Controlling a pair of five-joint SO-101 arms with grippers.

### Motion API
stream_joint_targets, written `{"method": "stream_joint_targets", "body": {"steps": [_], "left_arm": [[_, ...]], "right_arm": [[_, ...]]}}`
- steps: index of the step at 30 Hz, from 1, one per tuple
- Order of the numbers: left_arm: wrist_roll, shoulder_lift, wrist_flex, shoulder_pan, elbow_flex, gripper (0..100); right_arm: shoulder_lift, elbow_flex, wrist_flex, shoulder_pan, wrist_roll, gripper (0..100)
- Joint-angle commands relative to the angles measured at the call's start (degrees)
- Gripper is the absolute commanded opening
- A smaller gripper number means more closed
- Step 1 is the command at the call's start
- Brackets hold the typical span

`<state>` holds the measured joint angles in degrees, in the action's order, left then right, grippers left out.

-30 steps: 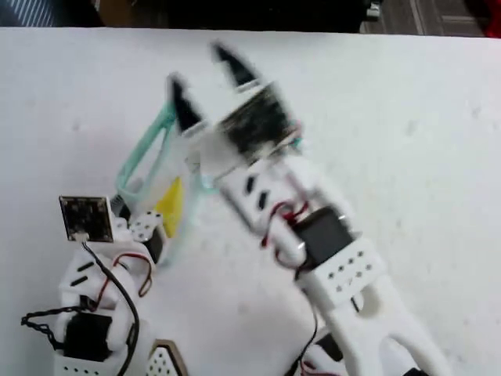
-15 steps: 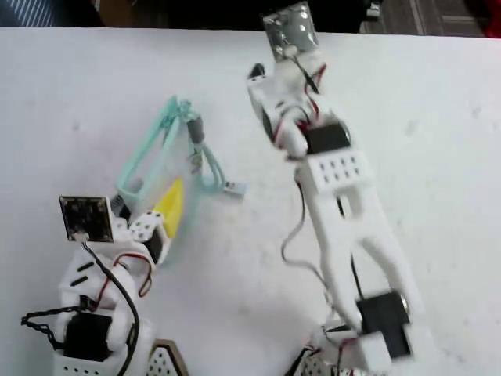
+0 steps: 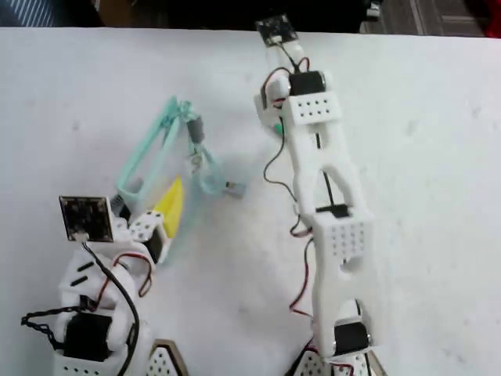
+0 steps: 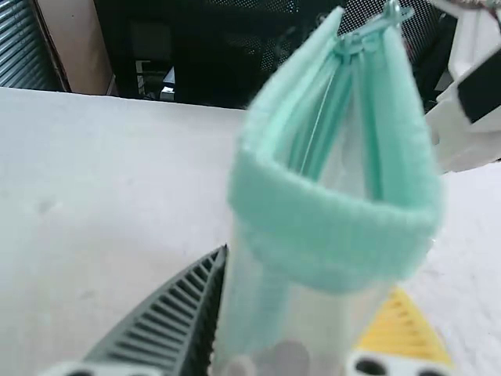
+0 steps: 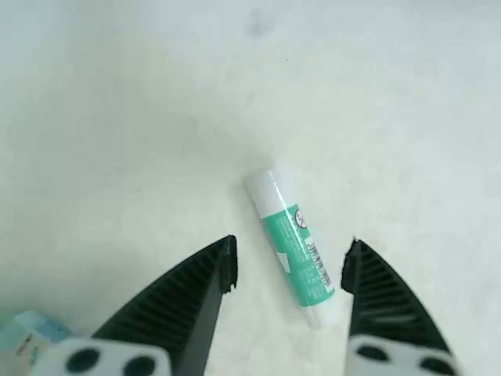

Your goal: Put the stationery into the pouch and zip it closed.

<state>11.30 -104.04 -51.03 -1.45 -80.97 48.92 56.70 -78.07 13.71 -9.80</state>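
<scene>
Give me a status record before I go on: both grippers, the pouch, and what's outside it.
left gripper: shut on the pouch at its edge
pouch: zip open, mouth gaping, on the table
right gripper: open, above the glue stick, one finger on each side of it
glue stick: lying flat on the table, outside the pouch, not gripped
task state: glue stick not yet in, zip not yet closed

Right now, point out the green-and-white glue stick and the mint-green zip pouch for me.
green-and-white glue stick (image 5: 293,247): right wrist view, middle of its green label.
mint-green zip pouch (image 4: 333,239): left wrist view, the fabric band across its near end.
</scene>
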Motion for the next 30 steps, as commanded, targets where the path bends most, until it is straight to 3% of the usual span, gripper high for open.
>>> {"method": "stream_joint_targets", "body": {"steps": [1, 13, 17, 20, 30], "left_arm": [[-0.4, 0.5, 1.6, -0.7, 0.0, 24], [-0.4, 0.5, 1.6, -0.7, 0.0, 24], [-0.4, 0.5, 1.6, -0.7, 0.0, 24], [-0.4, 0.5, 1.6, -0.7, 0.0, 24], [-0.4, 0.5, 1.6, -0.7, 0.1, 24]], "right_arm": [[8.4, 12.9, -2.9, -0.3, -0.7, 20.8], [30.5, 30.4, -3.4, -0.7, -0.8, 18.9], [31.6, 30.9, -3.4, -0.7, -0.8, 0.6], [31.5, 30.9, -4.2, -0.7, -0.8, 4.6], [24.3, 39.2, -14.1, 0.1, -0.8, 1.5]]}}
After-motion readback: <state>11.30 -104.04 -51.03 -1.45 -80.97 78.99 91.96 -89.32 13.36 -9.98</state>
